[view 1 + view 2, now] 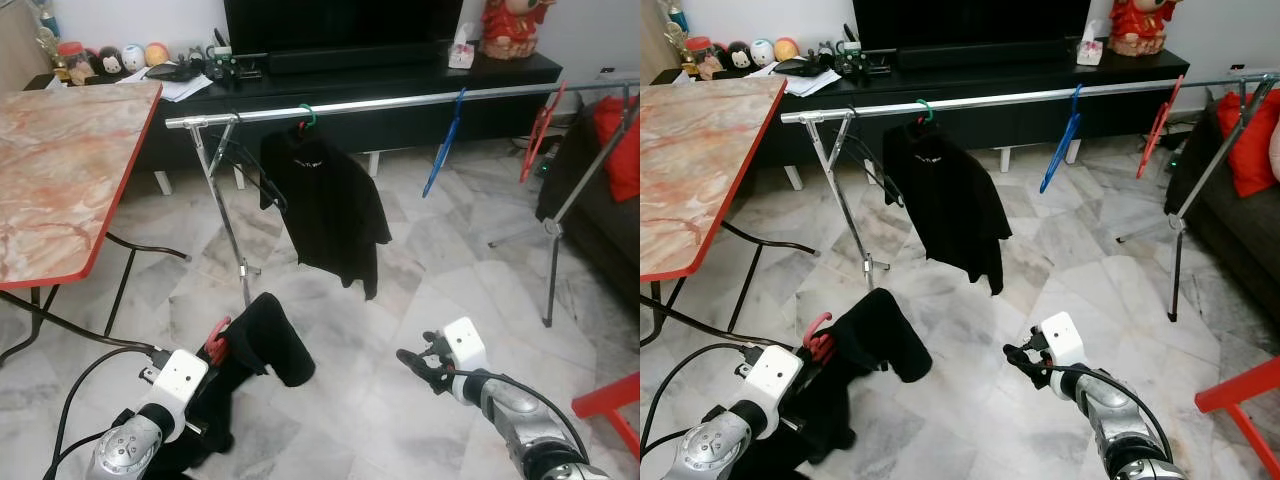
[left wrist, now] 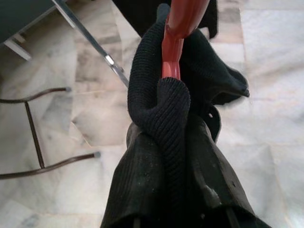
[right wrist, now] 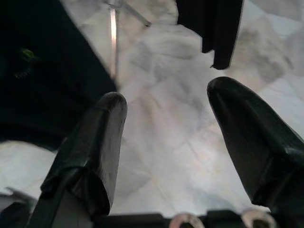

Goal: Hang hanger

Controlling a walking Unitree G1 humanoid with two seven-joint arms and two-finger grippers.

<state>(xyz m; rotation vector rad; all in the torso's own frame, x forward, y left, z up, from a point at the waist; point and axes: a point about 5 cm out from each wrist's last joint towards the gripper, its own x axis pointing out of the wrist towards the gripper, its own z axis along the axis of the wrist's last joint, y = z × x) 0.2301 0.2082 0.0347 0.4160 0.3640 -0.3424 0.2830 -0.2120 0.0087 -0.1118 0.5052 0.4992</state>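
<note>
Clenched on a red hanger draped in a black knit garment, the left gripper is holding its load low over the marble floor, near the foot of the clothes rail's left leg. From the left wrist view, the hanger's glossy red neck is rising out of a thick ribbed fold of the garment, which is pinched between the fingers. The cloth is bunching in a rounded lump ahead of the gripper and trailing down beside the left arm.

Above it, the silver clothes rail is running across the room in front of a black TV console. Near the rail's left end a black shirt is hanging on a green hook; past the middle a blue hanger is dangling bare, and toward the right end a red one is hanging tilted.

Lower right, the right gripper is hovering over bare floor, released, its two black fingers standing wide apart with nothing between them.
</note>
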